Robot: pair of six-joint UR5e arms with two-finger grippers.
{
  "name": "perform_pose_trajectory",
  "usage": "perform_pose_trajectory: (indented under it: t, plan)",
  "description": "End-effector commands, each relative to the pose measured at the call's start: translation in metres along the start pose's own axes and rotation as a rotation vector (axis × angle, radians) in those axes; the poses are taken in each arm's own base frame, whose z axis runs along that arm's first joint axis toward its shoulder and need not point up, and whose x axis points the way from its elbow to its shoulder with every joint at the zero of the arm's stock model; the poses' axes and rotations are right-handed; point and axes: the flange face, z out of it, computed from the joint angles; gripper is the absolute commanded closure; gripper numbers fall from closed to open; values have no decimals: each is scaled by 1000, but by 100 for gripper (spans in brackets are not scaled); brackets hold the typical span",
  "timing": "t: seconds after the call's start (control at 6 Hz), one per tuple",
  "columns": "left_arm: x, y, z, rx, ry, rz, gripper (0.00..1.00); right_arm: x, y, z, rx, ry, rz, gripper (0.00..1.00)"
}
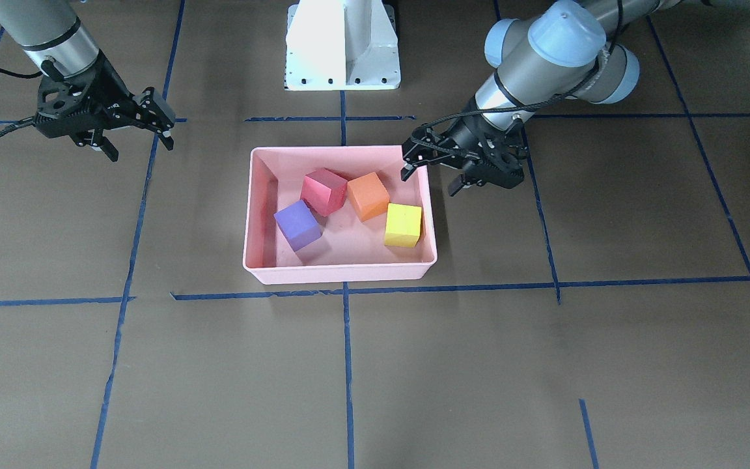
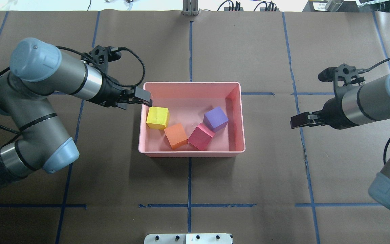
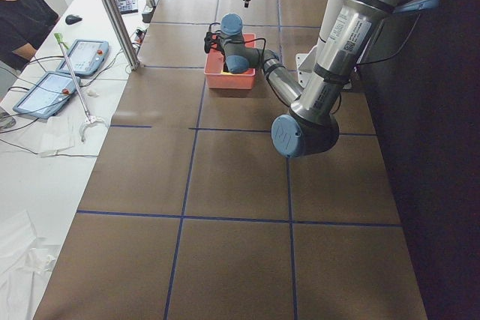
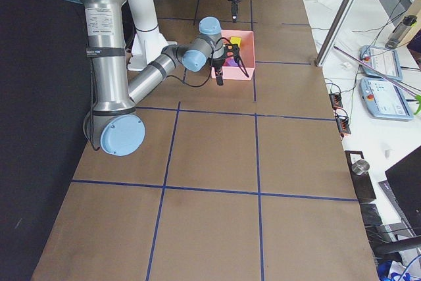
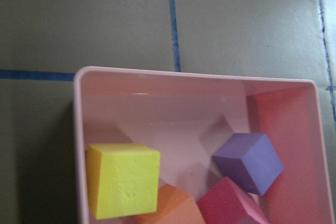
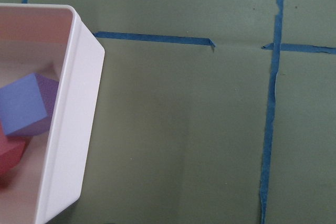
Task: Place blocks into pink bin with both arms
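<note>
The pink bin point(image 1: 342, 273) sits mid-table and holds all four blocks: purple point(image 1: 297, 225), red-pink point(image 1: 323, 191), orange point(image 1: 368, 195) and yellow-green point(image 1: 403, 225). In the overhead view the bin point(image 2: 191, 153) holds yellow-green point(image 2: 157, 117), orange point(image 2: 176, 135), red-pink point(image 2: 201, 136) and purple point(image 2: 216, 118). My left gripper point(image 1: 428, 181) is open and empty, above the bin's rim beside the yellow-green block point(image 5: 123, 179). My right gripper point(image 1: 140, 148) is open and empty, well off the bin's other side; its wrist view shows the bin's rim point(image 6: 73, 129) and the purple block point(image 6: 23, 103).
The white pedestal base point(image 1: 342, 45) stands behind the bin. Blue tape lines point(image 1: 347, 365) grid the brown table. An operator point(image 3: 19, 20) and tablets point(image 3: 82, 56) are at a side bench beyond the table's far edge.
</note>
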Motion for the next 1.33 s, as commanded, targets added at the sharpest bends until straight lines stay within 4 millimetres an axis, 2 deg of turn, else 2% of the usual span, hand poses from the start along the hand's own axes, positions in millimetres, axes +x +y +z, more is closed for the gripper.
perform_pose_trajectory:
  t: [0.0,0.17,0.33,0.5,0.67,0.83,1.0,1.17]
  plan:
    - [-108,-2,-29,-42,-88,114,0,75,-14,-32,-19,13,-75,0]
    - [-170,-16,-74,-51,-108,118,0,130,-26,-45,-28,21,-111,0]
    - [-229,-15,-113,-22,-156,102,0,186,-29,-50,-41,42,-146,0]
    - [-291,2,-145,-17,-219,148,0,249,-29,-61,-46,65,-144,0]
    - [-353,22,-182,-23,-270,213,0,289,-27,-63,-89,77,-153,0]
    - [-397,37,-220,-7,-296,240,0,322,-25,-74,-129,103,-161,0]
    - [-420,37,-256,28,-317,242,0,353,-21,-90,-147,118,-174,0]
    - [-438,39,-281,-23,-360,262,0,380,-11,-99,-166,121,-182,0]
